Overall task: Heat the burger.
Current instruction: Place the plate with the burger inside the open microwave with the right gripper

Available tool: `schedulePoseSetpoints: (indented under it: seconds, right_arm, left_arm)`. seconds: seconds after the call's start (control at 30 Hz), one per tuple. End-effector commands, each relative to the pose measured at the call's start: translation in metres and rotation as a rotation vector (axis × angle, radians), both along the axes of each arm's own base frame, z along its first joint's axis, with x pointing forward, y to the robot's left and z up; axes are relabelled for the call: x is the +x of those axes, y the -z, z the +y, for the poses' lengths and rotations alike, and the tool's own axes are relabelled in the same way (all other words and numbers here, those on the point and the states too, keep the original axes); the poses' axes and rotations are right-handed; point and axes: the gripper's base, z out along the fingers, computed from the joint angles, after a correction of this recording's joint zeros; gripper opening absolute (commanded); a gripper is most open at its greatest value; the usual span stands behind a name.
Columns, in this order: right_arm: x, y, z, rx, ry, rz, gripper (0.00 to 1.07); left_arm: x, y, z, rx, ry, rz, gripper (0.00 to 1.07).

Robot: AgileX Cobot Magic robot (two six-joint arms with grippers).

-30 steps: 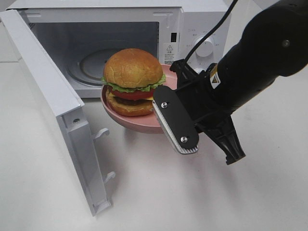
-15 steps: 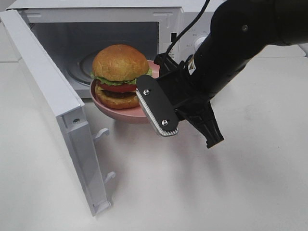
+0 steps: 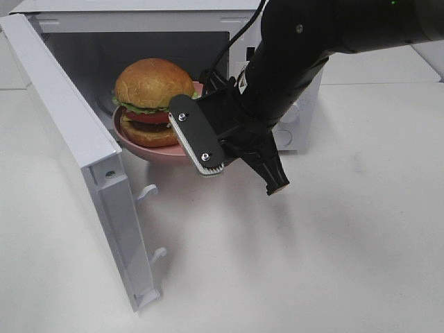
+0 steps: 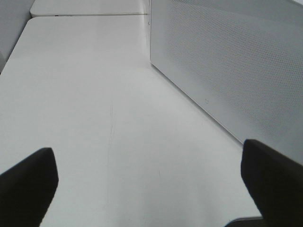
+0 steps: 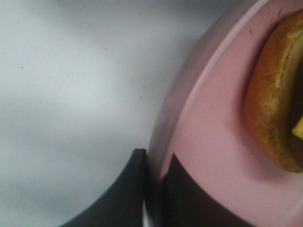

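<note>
The burger (image 3: 152, 94), with a golden domed bun, lettuce and tomato, sits on a shallow pink plate (image 3: 149, 151). My right gripper (image 3: 196, 132) is shut on the plate's right rim and holds it above the table at the open mouth of the white microwave (image 3: 277, 21). Close up in the right wrist view, the plate's rim (image 5: 189, 118) is pinched in the right gripper (image 5: 154, 189), with the bottom bun (image 5: 277, 109) beside it. The left gripper (image 4: 149, 189) is open over bare table, its dark fingers (image 4: 26, 184) far apart, holding nothing.
The microwave's door (image 3: 76, 139) swings out to the left, with latch hooks (image 3: 147, 191) on its edge. The cavity (image 3: 90, 62) lies behind the burger. A perforated white microwave wall (image 4: 227, 61) stands beside the left gripper. White table (image 3: 312, 263) spreads in front.
My right arm has carried the plate and burger left and back, from in front of the microwave to its open mouth. The grip stays the same. The left gripper's earlier pose is not shown.
</note>
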Motion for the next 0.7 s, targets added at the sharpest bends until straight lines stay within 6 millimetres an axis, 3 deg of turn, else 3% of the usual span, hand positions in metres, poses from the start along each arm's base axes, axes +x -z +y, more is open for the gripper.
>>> schedulePoseSetpoints:
  seconds: [0.03,0.7]
  right_arm:
    - [0.010,-0.011,0.007,0.051,-0.005,-0.070,0.00]
    - [0.059,0.003,0.044,0.041,0.040,-0.073,0.00]
  left_arm:
    - [-0.003,-0.002,0.000,-0.005,-0.001,-0.034,0.98]
    - [-0.003,-0.002,0.000,-0.005,-0.001,-0.034,0.98]
